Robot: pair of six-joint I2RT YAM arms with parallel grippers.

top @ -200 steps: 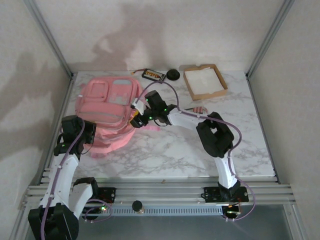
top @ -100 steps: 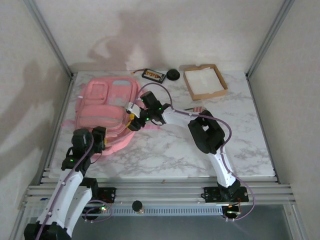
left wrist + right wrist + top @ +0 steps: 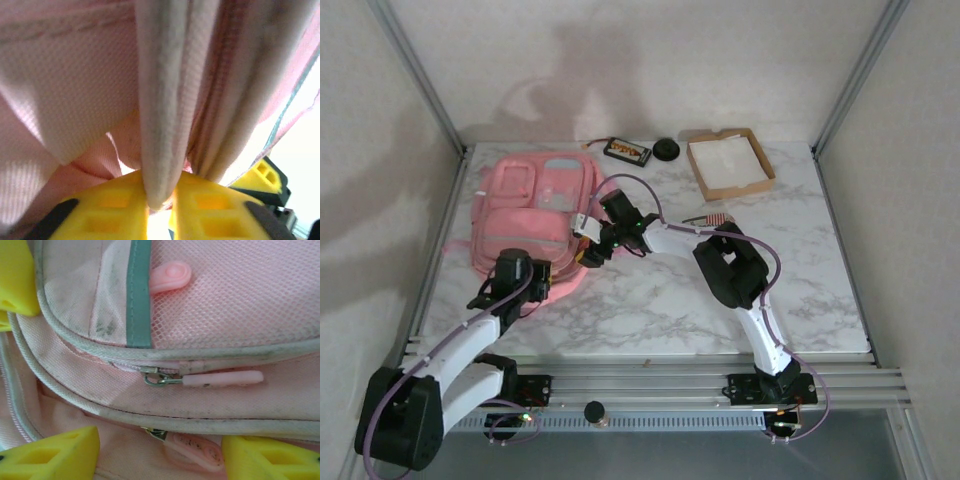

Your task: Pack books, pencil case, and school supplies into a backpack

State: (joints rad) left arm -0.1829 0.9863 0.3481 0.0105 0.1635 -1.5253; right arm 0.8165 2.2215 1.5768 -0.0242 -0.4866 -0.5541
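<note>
The pink backpack (image 3: 525,210) lies flat at the table's left. At its near edge my left gripper (image 3: 542,281) is shut, and in the left wrist view its yellow fingers (image 3: 110,210) pinch a pale grey fold of the backpack (image 3: 160,125). My right gripper (image 3: 588,250) is over the backpack's near right edge and stands open (image 3: 160,455). A pink zipper pull (image 3: 200,447) lies between its fingers, untouched. A second zipper pull (image 3: 222,378) lies just above on the backpack (image 3: 240,300). A dark battery pack with gold print (image 3: 627,150) lies at the far edge.
A shallow cardboard tray (image 3: 702,172) with white lining sits at the back right. A black round object (image 3: 666,150) lies beside the dark battery pack. A small red-and-white striped item (image 3: 717,218) lies by the right arm's elbow. Frame posts stand at the table's corners.
My left arm swung from the backpack's left side to its near edge and shut on a fabric fold. The right gripper came down slightly over the backpack and opened wider.
</note>
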